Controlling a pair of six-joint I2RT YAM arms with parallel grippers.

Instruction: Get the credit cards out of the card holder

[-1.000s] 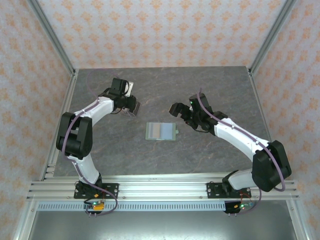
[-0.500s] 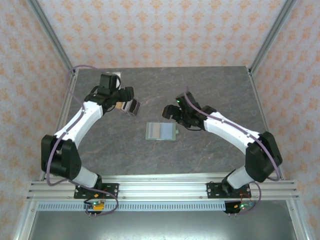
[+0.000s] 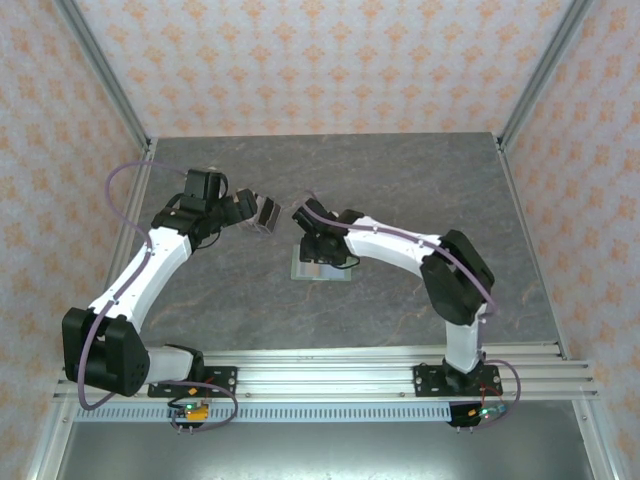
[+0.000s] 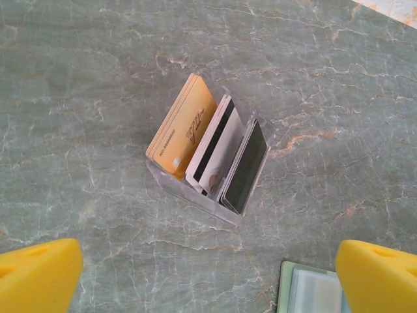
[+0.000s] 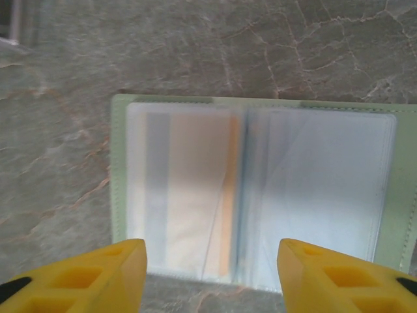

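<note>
since the earlier frame the right arm (image 3: 400, 243) has swung left; the right gripper (image 5: 212, 264) now hangs over the open card holder (image 5: 255, 189), which lies flat on the table (image 3: 420, 180), jaws parted, gripping nothing. the left gripper (image 4: 208, 280), spread wide, hovers above credit cards (image 4: 186, 134) standing in a clear rack (image 4: 195, 203), left arm (image 3: 150, 262) outstretched.

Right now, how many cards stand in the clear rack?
3 at least, in the rack: an orange card at one end, a white card with a black stripe in the middle, a dark card at the other end. More may hide behind them.
</note>
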